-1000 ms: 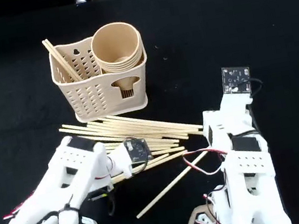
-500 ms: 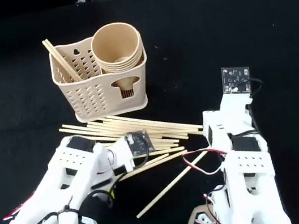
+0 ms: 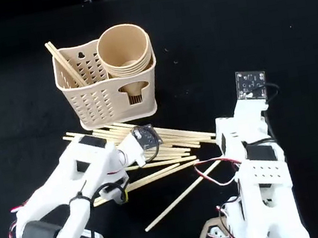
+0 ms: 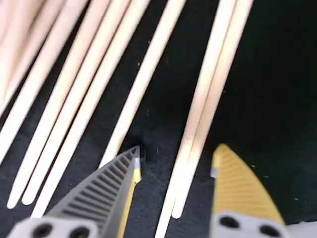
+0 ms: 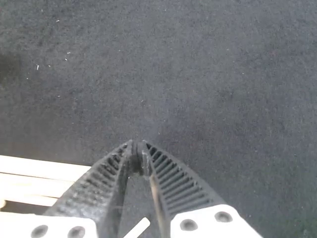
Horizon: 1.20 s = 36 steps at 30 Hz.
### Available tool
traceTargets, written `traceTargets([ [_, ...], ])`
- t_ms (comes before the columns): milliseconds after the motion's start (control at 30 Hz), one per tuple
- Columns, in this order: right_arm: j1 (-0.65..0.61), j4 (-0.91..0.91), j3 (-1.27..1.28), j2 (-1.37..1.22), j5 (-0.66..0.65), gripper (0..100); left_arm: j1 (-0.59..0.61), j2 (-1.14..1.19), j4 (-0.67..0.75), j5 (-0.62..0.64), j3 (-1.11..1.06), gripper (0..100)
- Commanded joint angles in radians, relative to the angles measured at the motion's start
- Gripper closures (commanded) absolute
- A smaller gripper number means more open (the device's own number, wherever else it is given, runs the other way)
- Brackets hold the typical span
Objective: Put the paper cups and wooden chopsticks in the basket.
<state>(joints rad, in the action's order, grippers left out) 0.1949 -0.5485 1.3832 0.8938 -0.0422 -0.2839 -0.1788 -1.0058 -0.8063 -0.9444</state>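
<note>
My left pincer (image 4: 178, 153) hangs low over loose pale wooden chopsticks (image 3: 163, 141) lying on the black cloth table (image 4: 277, 74). Its jaws are apart, about half open, and clamp nothing. Two chopsticks lying side by side (image 4: 198, 134) run through the gap between my fingers, closer to the yellow finger (image 4: 237, 193). A single chopstick (image 4: 141, 89) ends right at the tip of the grey ribbed finger (image 4: 99, 193). I cannot tell whether it touches. More sticks fan out beyond that finger.

To do this pick well, I judge I should shift slightly so only the pair sits between the jaws, with the single stick outside. Then I should lower until the tips meet the cloth and close squarely, so neither stick rolls free.

The beige perforated plastic basket (image 3: 103, 97) stands well beyond the pincer, past the pile. It holds a stack of tan paper cups (image 3: 124, 48) in one compartment and a few leaning chopsticks (image 3: 64, 61) in the other.

My right pincer (image 5: 136, 147) has its jaws together on nothing, over bare cloth beside the pile's far ends.
</note>
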Motion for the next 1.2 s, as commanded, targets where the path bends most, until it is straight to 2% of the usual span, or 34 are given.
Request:
traceTargets([
  [0,-0.012,0.021,-0.008,0.022,-0.012,97.7,-0.048,0.011,0.002,0.015,0.021,89],
  [67,-0.012,0.021,-0.010,0.022,-0.012,97.7,-0.082,0.011,-0.017,0.017,0.013,92],
  [300,-0.012,0.021,-0.008,0.022,-0.012,97.7,-0.168,0.009,-0.021,0.123,0.008,93],
  [433,-0.012,0.021,-0.008,0.022,-0.012,97.7,-0.180,-0.034,-0.021,0.166,0.004,97],
  [600,-0.012,0.021,-0.008,0.022,-0.012,97.7,-0.171,-0.203,-0.048,0.161,-0.073,97],
  [833,-0.012,0.021,-0.008,0.022,-0.012,97.7,-0.170,-0.436,-0.160,0.157,-0.124,97],
  [1167,-0.012,0.021,-0.008,0.019,-0.012,97.7,-0.170,-0.463,-0.233,0.137,-0.125,97],
])
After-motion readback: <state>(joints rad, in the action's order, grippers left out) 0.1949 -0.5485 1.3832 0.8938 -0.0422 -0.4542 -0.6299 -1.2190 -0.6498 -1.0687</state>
